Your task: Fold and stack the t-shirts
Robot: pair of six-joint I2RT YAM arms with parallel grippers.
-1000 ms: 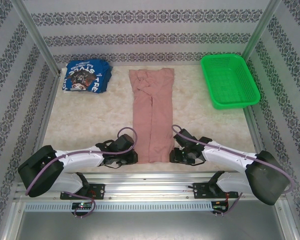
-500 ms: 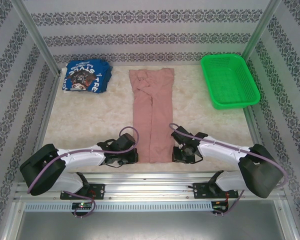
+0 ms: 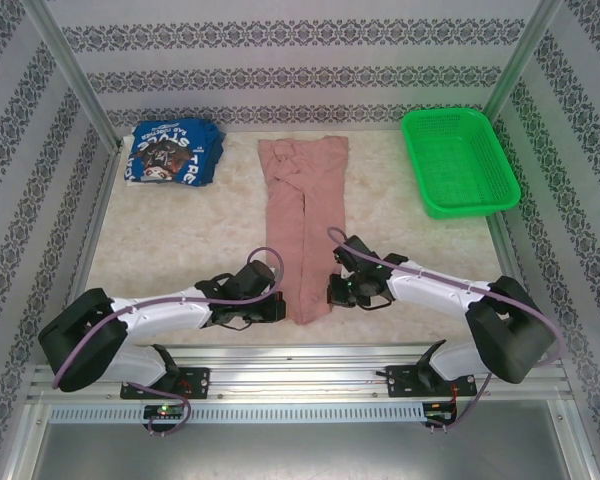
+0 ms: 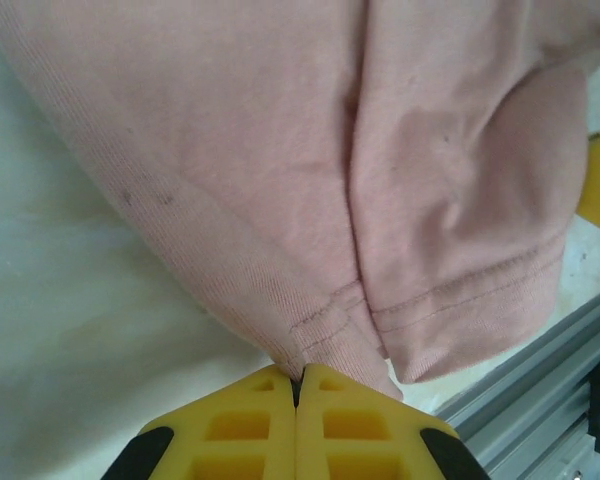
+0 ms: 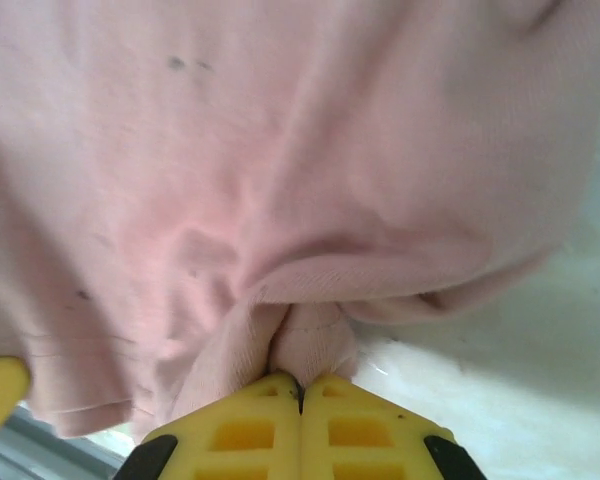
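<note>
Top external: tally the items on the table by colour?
Pink t-shirt: 1
Blue t-shirt: 1
Green basket: 1
Total: 3

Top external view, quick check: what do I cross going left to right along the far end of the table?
blue t-shirt → pink t-shirt → green basket
</note>
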